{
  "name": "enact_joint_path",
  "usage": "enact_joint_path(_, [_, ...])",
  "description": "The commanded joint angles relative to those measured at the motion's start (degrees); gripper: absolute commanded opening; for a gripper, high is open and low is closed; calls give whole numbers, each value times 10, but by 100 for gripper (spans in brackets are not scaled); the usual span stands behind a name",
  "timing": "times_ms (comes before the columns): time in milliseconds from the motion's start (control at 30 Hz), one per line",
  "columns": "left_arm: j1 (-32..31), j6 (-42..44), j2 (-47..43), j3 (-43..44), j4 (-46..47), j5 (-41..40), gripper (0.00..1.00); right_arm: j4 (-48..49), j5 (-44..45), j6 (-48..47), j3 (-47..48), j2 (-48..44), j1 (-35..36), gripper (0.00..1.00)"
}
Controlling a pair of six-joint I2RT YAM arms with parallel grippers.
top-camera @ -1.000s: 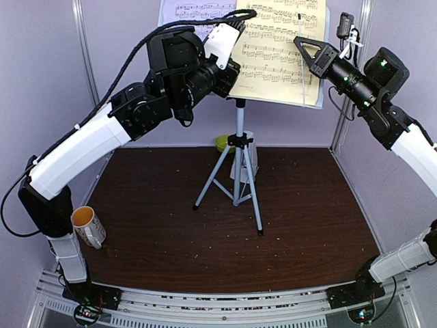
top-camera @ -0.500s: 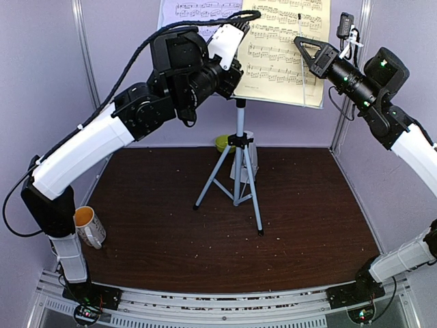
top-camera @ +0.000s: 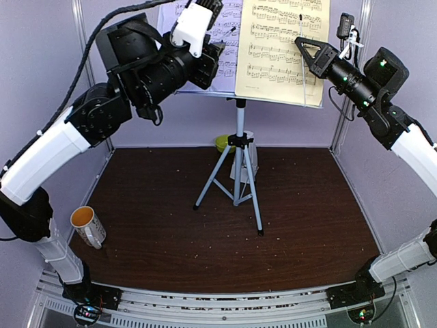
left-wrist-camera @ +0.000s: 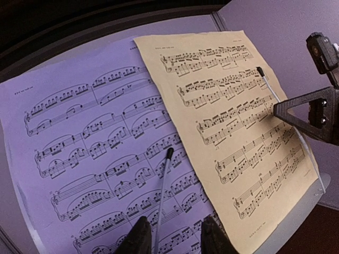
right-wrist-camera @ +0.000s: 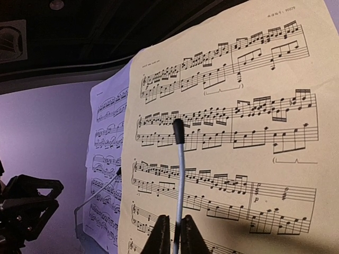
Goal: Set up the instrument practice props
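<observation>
Stand (top-camera: 240, 130) upright on desk (top-camera: 307, 219) toward the back, lavender page (left-wrist-camera: 95, 148) left and yellow page (top-camera: 283, 51) right on it, my left hand (left-wrist-camera: 174, 233) parted astride left wire (left-wrist-camera: 163, 196), my right hand (right-wrist-camera: 170, 227) pinched on right wire (right-wrist-camera: 180, 169).

Metronome (top-camera: 254, 164) mostly hidden behind tripod (top-camera: 250, 195).

Printed staves of notes fill the yellow page (right-wrist-camera: 222, 132) behind the right claw (right-wrist-camera: 173, 225). A small dynamic mark "p" (right-wrist-camera: 258, 199) sits just up and right of that claw's tips. The corner print (right-wrist-camera: 294, 8) far above it is too small to read. The lavender page (left-wrist-camera: 95, 159) above the left claw (left-wrist-camera: 172, 233) shows only notes and tiny illegible print.
</observation>
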Motion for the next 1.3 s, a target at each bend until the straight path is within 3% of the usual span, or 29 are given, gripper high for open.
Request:
enact_joint_path(0, [4,8,-30,-33,46,-15,37,-8,16,1,-1,-13,-2,16])
enact_joint_path(133, [20,-13,-39,-37,28,-14,38,-10,21,4,-1,-14,-2,22])
enact_joint_path(567, [56,-47,-13,-5,-21,13,43,-10,23,2,-2,-13,-2,23])
enact_joint_path(867, [56,-63,-13,-1,-17,53,46,-7,23,3,-3,-12,-1,20])
enact_joint_path(1267, [66,-69,5,16,-48,2,43,-9,36,-3,-8,-13,0,15])
